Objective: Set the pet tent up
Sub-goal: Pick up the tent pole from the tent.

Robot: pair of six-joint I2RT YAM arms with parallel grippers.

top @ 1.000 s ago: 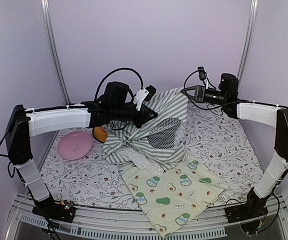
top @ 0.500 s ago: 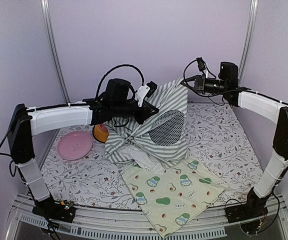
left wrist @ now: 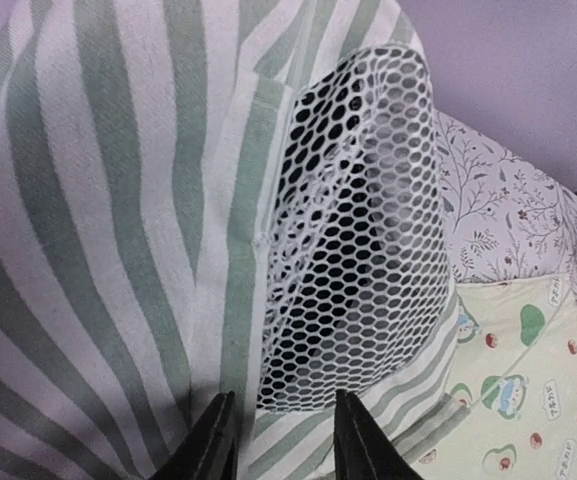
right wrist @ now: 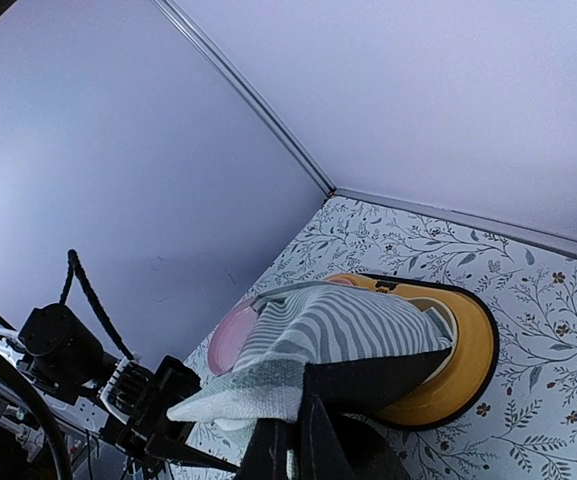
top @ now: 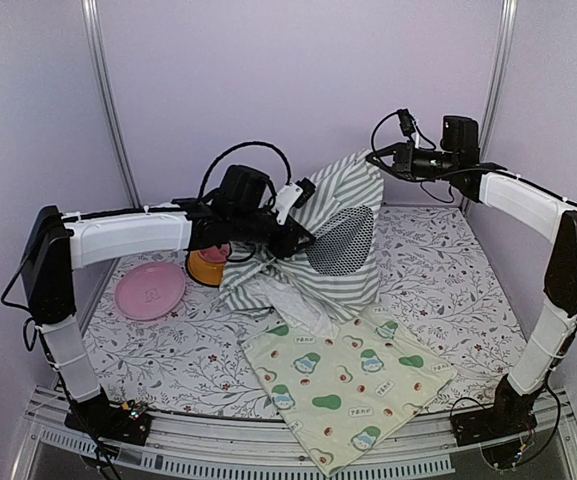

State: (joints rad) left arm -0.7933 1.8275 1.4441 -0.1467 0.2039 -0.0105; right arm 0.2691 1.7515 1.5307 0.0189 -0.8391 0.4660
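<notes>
The pet tent [top: 318, 270], sage-green and white striped, hangs half raised at mid table, its round mesh window [top: 343, 240] facing front. My right gripper [top: 373, 158] is shut on the tent's top peak and holds it high near the back wall. In the right wrist view the striped fabric [right wrist: 348, 335] bunches out from the shut jaws of the right gripper [right wrist: 293, 445]. My left gripper [top: 303, 238] is at the tent's left side. In the left wrist view the left gripper [left wrist: 283, 450] stands open, just short of the cloth under the mesh window [left wrist: 358, 230].
A pale yellow avocado-print mat [top: 343, 385] lies in front of the tent, near the table's front edge. An orange bowl [top: 208, 268] and a pink dish [top: 150, 290] sit at the left under my left arm. Metal corner posts [top: 108, 100] stand at the back.
My left gripper has opened and let go of the striped fabric. My right gripper has lifted the tent's peak higher and further back, so the tent stands taller.
</notes>
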